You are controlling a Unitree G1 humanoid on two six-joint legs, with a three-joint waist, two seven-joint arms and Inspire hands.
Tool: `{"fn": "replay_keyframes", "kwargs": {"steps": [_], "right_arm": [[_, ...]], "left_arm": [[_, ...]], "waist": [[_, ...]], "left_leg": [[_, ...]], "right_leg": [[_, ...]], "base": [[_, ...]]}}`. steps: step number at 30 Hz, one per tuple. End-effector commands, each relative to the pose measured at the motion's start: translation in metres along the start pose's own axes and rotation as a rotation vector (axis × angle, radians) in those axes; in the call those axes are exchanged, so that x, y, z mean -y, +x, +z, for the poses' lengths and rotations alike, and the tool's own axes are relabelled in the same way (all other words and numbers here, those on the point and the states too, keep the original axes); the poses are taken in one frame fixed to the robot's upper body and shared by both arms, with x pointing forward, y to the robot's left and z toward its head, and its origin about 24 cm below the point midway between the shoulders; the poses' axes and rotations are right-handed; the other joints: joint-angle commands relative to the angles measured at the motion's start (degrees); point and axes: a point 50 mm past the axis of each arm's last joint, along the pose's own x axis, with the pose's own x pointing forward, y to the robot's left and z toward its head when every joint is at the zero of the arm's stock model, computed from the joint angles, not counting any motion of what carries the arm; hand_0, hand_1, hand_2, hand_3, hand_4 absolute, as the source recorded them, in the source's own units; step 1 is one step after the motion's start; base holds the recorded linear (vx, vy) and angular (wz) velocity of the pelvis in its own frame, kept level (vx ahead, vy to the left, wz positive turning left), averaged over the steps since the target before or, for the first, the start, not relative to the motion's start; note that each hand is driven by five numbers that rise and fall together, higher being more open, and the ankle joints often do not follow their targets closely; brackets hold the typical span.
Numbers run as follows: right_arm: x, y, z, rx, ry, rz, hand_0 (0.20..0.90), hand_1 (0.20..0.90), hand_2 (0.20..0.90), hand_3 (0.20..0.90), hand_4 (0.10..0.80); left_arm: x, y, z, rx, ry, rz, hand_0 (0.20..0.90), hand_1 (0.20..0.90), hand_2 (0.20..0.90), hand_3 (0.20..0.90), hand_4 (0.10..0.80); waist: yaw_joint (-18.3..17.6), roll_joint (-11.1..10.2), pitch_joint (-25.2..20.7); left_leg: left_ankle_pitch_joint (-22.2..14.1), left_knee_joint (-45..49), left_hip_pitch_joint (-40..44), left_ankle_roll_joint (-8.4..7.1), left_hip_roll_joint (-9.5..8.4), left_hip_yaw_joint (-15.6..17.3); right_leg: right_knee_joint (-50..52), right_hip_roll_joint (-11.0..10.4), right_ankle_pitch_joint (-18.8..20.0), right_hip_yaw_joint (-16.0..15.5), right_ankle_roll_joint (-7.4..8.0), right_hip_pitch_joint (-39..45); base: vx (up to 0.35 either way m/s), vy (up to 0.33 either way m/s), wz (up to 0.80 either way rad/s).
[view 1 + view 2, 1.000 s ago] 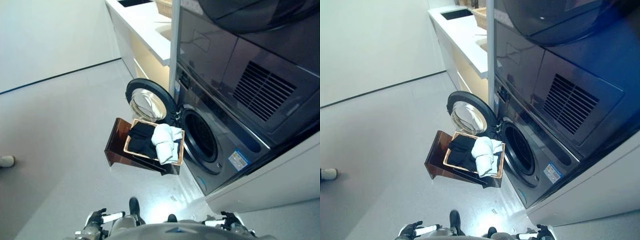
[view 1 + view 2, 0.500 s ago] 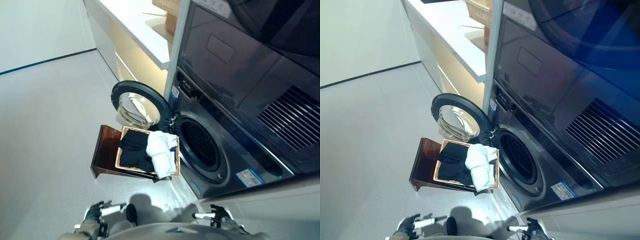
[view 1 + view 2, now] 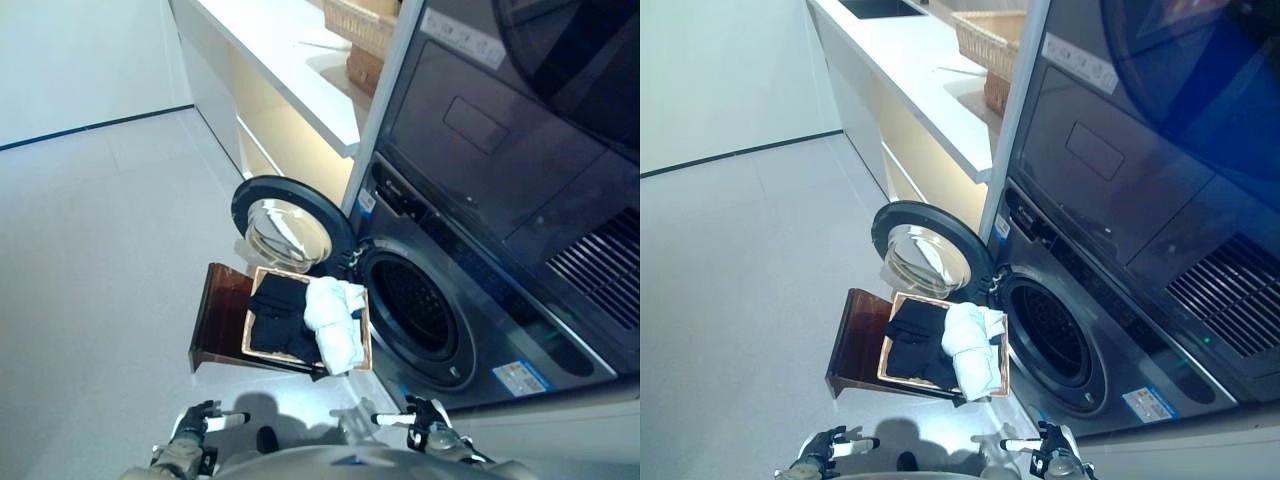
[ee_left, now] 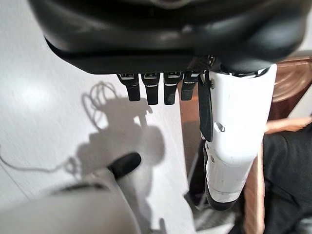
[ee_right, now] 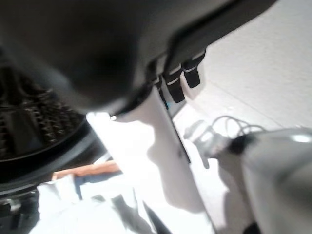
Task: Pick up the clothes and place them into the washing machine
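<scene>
Grey floor (image 3: 90, 230) and a white counter (image 3: 290, 60) frame things. We see the clothes (image 3: 310, 318), dark and white, sitting in the basket (image 3: 256, 310) right by the washer (image 3: 420, 310), whose door (image 3: 285, 222) hangs open. Compared with a moment ago our whole view has swung, so the camera moved and the laundry didn't. Left hand (image 3: 195, 422) and right hand (image 3: 425, 415) hang low, well short of the basket, fingers relaxed and straight, holding nothing. We figure it's the approach, no pickup yet.

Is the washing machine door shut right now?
No: the round door is swung open beside the washing machine, leaving the dark drum opening exposed just to the right of the basket of clothes.
</scene>
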Motion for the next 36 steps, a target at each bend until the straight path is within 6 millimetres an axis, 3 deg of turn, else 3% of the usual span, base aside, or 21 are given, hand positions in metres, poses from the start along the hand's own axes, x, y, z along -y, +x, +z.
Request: {"fn": "replay_keyframes", "kwargs": {"steps": [1, 6, 9, 12, 13, 14, 15, 16, 17, 18, 20, 21, 24, 27, 36], "right_arm": [[0.022, 0.006, 0.023, 0.068, -0.069, -0.080, 0.900, 0.900, 0.900, 0.900, 0.800], [0.022, 0.005, 0.020, 0.056, -0.120, -0.081, 0.900, 0.900, 0.900, 0.900, 0.800], [0.027, 0.006, 0.014, 0.038, -0.151, -0.089, 0.900, 0.900, 0.900, 0.900, 0.800], [0.030, 0.007, 0.023, 0.060, -0.208, -0.102, 0.900, 0.900, 0.900, 0.900, 0.800], [0.033, 0.008, 0.044, 0.124, -0.229, -0.121, 0.900, 0.900, 0.900, 0.900, 0.800], [0.033, 0.008, 0.044, 0.124, -0.229, -0.121, 0.900, 0.900, 0.900, 0.900, 0.800], [0.037, 0.009, 0.072, 0.203, -0.238, -0.151, 0.900, 0.900, 0.900, 0.900, 0.800], [0.037, 0.009, 0.072, 0.203, -0.238, -0.151, 0.900, 0.900, 0.900, 0.900, 0.800], [0.040, 0.006, 0.105, 0.302, -0.253, -0.182, 0.900, 0.900, 0.900, 0.900, 0.800], [0.041, 0.006, 0.105, 0.302, -0.253, -0.182, 0.900, 0.900, 0.900, 0.900, 0.800], [0.039, -0.001, 0.151, 0.429, -0.275, -0.202, 0.900, 0.900, 0.900, 0.900, 0.800], [0.039, -0.001, 0.151, 0.429, -0.275, -0.203, 0.900, 0.900, 0.900, 0.900, 0.800], [0.031, -0.014, 0.194, 0.558, -0.261, -0.212, 0.900, 0.900, 0.900, 0.900, 0.800], [0.026, -0.022, 0.212, 0.613, -0.231, -0.205, 0.900, 0.900, 0.900, 0.900, 0.800], [0.033, -0.030, 0.233, 0.662, -0.115, -0.217, 0.900, 0.900, 0.900, 0.900, 0.800]], "left_arm": [[-0.012, 0.003, 0.016, 0.049, -0.007, 0.050, 0.900, 0.900, 0.900, 0.900, 0.800], [-0.002, 0.002, 0.016, 0.044, -0.003, 0.033, 0.900, 0.900, 0.900, 0.900, 0.800], [0.017, 0.000, 0.019, 0.064, 0.021, -0.023, 0.900, 0.900, 0.900, 0.900, 0.800], [0.026, -0.001, 0.024, 0.092, 0.094, -0.056, 0.900, 0.900, 0.900, 0.900, 0.800], [0.023, 0.000, 0.028, 0.100, 0.087, -0.042, 0.900, 0.900, 0.900, 0.900, 0.800], [0.023, 0.000, 0.028, 0.100, 0.087, -0.041, 0.900, 0.900, 0.900, 0.900, 0.800], [0.023, 0.000, 0.037, 0.128, 0.084, -0.033, 0.900, 0.900, 0.900, 0.900, 0.800], [0.023, 0.000, 0.037, 0.128, 0.084, -0.033, 0.900, 0.900, 0.900, 0.900, 0.800], [0.023, 0.001, 0.046, 0.157, 0.078, -0.024, 0.900, 0.900, 0.900, 0.900, 0.800], [0.023, 0.001, 0.046, 0.157, 0.078, -0.024, 0.900, 0.900, 0.900, 0.900, 0.800], [0.026, 0.000, 0.055, 0.185, 0.084, -0.022, 0.900, 0.900, 0.900, 0.900, 0.800], [0.026, 0.000, 0.055, 0.185, 0.083, -0.022, 0.900, 0.900, 0.900, 0.900, 0.800], [0.029, -0.001, 0.064, 0.217, 0.082, -0.024, 0.900, 0.900, 0.900, 0.900, 0.800], [0.028, -0.001, 0.065, 0.220, 0.074, -0.016, 0.900, 0.900, 0.900, 0.900, 0.800], [0.022, 0.000, 0.073, 0.238, 0.060, 0.008, 0.900, 0.900, 0.900, 0.900, 0.800]], "waist": [[-1.08, -1.12, 1.26], [-1.30, -2.50, 0.71], [-1.45, -2.32, -0.55], [-1.63, -1.83, -1.28], [-1.43, -1.51, -1.06], [-1.44, -1.51, -1.05], [-1.16, -1.15, -0.47], [-1.16, -1.14, -0.47], [-0.74, -0.73, 0.45], [-0.74, -0.73, 0.45], [-0.03, -0.39, 1.91], [-0.03, -0.40, 1.91], [0.88, -0.20, 3.72], [1.38, -0.19, 4.82], [2.23, 0.44, 8.20]], "left_leg": [[-1.98, -0.36, 3.64, -8.32, 1.44, -0.44], [-2.55, -0.36, 5.17, -8.97, 1.95, -1.98], [-2.45, -0.36, 5.55, -9.24, 2.51, -3.97], [-2.36, -0.36, 4.78, -9.15, 2.45, -4.98], [-2.23, -0.36, 4.25, -9.13, 2.27, -5.47], [-2.23, -0.36, 4.25, -9.13, 2.27, -5.49], [-1.90, -0.36, 3.48, -9.11, 2.06, -5.91], [-1.90, -0.36, 3.47, -9.10, 2.05, -5.91], [-1.64, -0.36, 2.30, -9.00, 1.74, -6.28], [-1.64, -0.36, 2.29, -9.00, 1.74, -6.28], [-1.23, -0.36, 0.76, -8.82, 1.34, -6.71], [-1.23, -0.36, 0.75, -8.82, 1.34, -6.71], [-0.71, -0.36, -1.06, -8.58, 0.94, -7.53], [-0.37, -0.36, -2.18, -8.48, 0.61, -8.08], [0.52, 0.30, -6.09, -8.33, -0.27, -8.85]], "right_leg": [[-5.34, -0.88, 14.54, 3.89, -0.06, 0.51], [-4.01, 0.60, 13.30, 3.70, -0.47, 2.31], [-5.01, 1.09, 12.79, 1.22, -0.97, 4.53], [-4.87, 1.26, 12.01, -0.06, -1.14, 5.18], [-4.50, 1.21, 11.74, -0.24, -1.22, 5.04], [-4.49, 1.20, 11.74, -0.25, -1.22, 5.05], [-4.32, 1.00, 11.80, -0.24, -1.20, 4.48], [-4.32, 1.00, 11.80, -0.24, -1.20, 4.47], [-4.04, 0.74, 11.88, -0.26, -1.09, 3.49], [-4.02, 0.74, 11.87, -0.25, -1.09, 3.47], [-2.93, 0.36, 12.04, -0.32, -1.00, 1.86], [-2.92, 0.35, 12.03, -0.32, -1.00, 1.85], [-2.16, -0.12, 12.11, -0.51, -0.85, 0.40], [-2.41, -0.36, 12.40, -0.85, -0.74, 0.00], [-2.60, -1.37, 13.47, -1.48, -0.55, -2.72]], "base": [[0.095, -0.081, 0.16], [0.104, -0.177, 0.33], [0.099, -0.139, 0.64], [0.054, -0.052, 0.34], [0.028, -0.003, 0.08], [-0.006, 0.022, 0.05], [0.000, 0.000, 0.00], [-0.068, 0.060, -0.01], [-0.046, 0.038, 0.01], [-0.081, 0.065, 0.02], [-0.072, 0.048, 0.11], [-0.070, 0.039, 0.14], [-0.073, 0.055, 0.07], [-0.048, 0.039, 0.21], [-0.060, 0.036, 0.13]]}}
